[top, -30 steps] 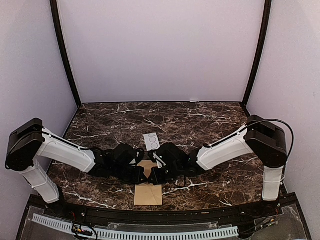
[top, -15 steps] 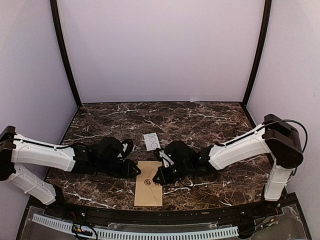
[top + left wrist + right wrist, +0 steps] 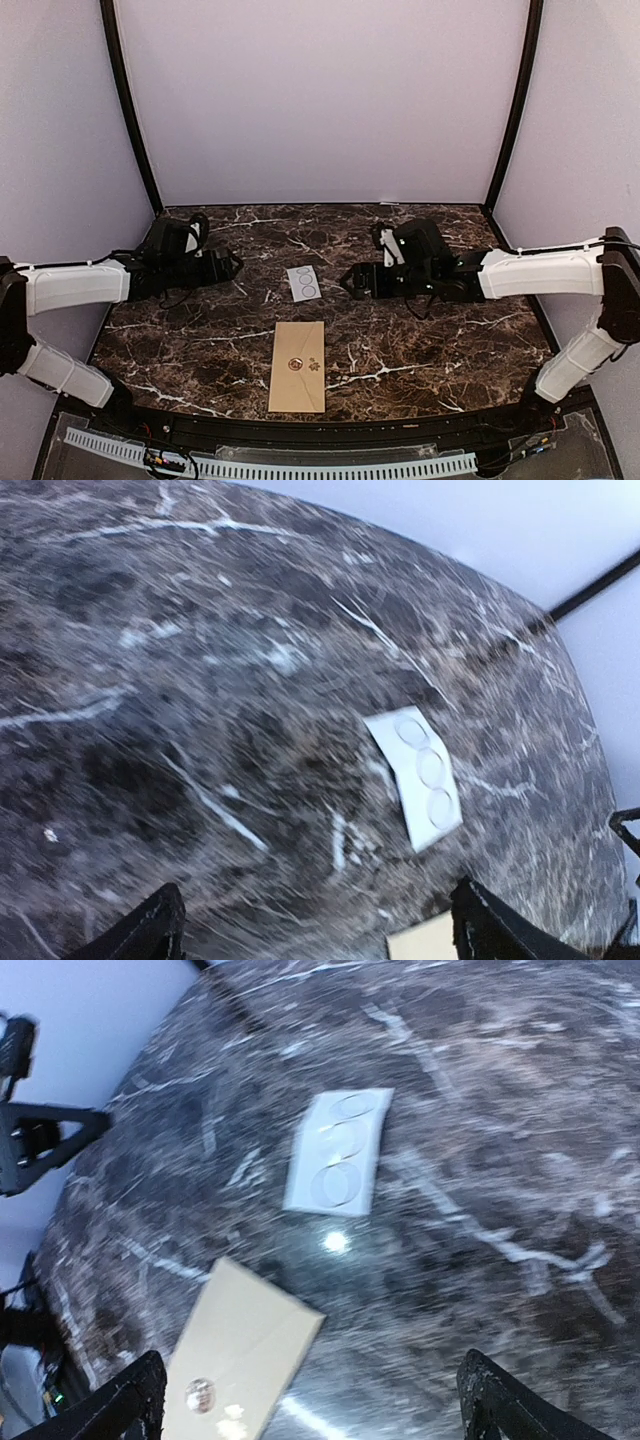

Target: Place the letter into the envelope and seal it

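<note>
Lying flat, envelope closed w/ round seal

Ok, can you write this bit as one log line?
envelope: flat, round seal on it | left gripper: open, empty | right gripper: open, empty | sticker card: beyond envelope

2 wrist views motion-blurred; glare spot on table.

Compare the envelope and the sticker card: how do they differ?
The envelope is tan, the sticker card white. The envelope is much larger than the card. The envelope carries a round seal; the card shows three circle outlines. Both lie flat on the table, apart.
</note>
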You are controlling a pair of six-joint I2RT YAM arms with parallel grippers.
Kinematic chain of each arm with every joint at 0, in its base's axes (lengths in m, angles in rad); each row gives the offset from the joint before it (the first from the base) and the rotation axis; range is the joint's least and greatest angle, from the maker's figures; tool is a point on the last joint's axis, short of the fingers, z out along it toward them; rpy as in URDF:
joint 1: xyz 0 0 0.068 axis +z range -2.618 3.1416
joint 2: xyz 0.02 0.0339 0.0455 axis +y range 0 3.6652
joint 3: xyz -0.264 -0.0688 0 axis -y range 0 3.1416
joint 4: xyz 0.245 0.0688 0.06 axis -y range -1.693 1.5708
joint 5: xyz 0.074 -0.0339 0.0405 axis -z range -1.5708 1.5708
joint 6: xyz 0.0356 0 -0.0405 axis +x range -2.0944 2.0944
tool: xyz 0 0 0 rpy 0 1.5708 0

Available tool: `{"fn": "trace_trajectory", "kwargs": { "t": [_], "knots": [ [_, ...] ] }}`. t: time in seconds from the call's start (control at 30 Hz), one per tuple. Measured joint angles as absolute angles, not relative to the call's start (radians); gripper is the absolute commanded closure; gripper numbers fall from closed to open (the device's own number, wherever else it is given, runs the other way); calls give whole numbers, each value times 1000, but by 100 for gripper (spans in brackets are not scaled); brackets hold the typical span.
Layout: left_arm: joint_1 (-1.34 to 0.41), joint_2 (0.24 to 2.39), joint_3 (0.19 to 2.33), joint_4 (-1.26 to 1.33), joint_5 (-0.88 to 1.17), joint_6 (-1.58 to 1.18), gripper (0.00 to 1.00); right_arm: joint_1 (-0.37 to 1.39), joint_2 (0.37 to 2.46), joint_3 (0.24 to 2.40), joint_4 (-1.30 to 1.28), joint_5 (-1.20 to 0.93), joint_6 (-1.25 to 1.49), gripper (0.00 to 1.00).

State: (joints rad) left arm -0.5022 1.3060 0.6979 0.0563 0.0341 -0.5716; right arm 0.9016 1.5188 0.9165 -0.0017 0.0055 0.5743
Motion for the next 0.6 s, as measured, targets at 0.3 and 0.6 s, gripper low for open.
{"fn": "trace_trajectory", "kwargs": {
  "t": [0.3,0.6],
  "knots": [
    [40,1317,503,448,133,-520,6,391,1377,725,76,29,413,1],
    [137,1149,267,736,25,-333,1,40,1184,442,384,-6,273,1]
  ]
}}
